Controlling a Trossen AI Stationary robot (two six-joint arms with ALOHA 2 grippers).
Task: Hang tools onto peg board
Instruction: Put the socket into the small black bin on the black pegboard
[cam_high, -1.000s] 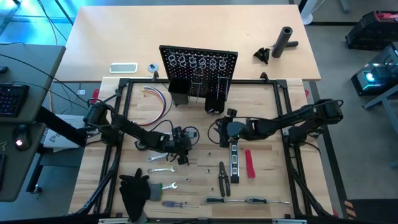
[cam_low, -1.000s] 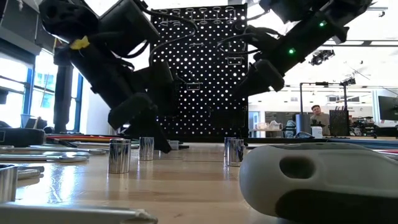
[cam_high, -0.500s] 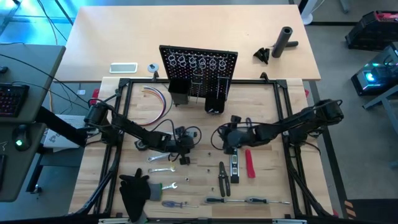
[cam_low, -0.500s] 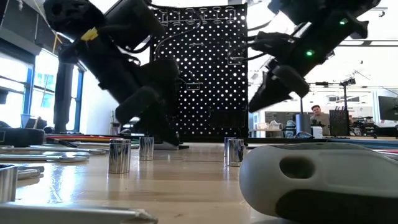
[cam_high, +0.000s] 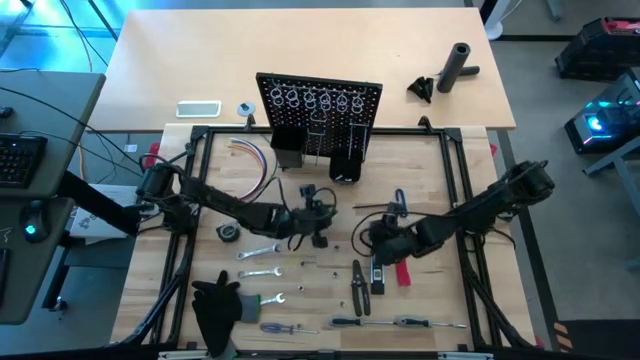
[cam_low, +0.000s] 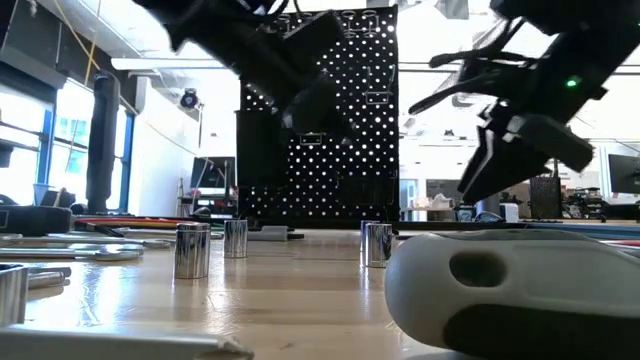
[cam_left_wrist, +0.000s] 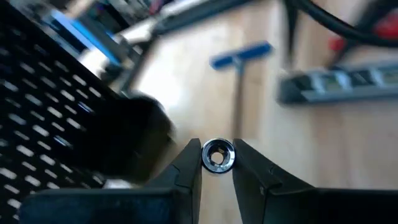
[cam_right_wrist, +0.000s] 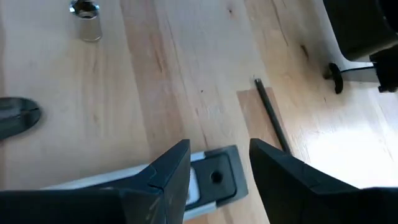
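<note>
Two grippers working, socket in hand

L gripper (cam_left_wrist: 217, 163) pinches small silver socket (cam_left_wrist: 217, 154) near black upright peg board (cam_high: 320, 112), needs carrying to a bin. R gripper (cam_right_wrist: 219, 163), fingers spread, hovers over black-silver level (cam_right_wrist: 211, 176), farther from board; next, a lower-and-clamp.
</note>
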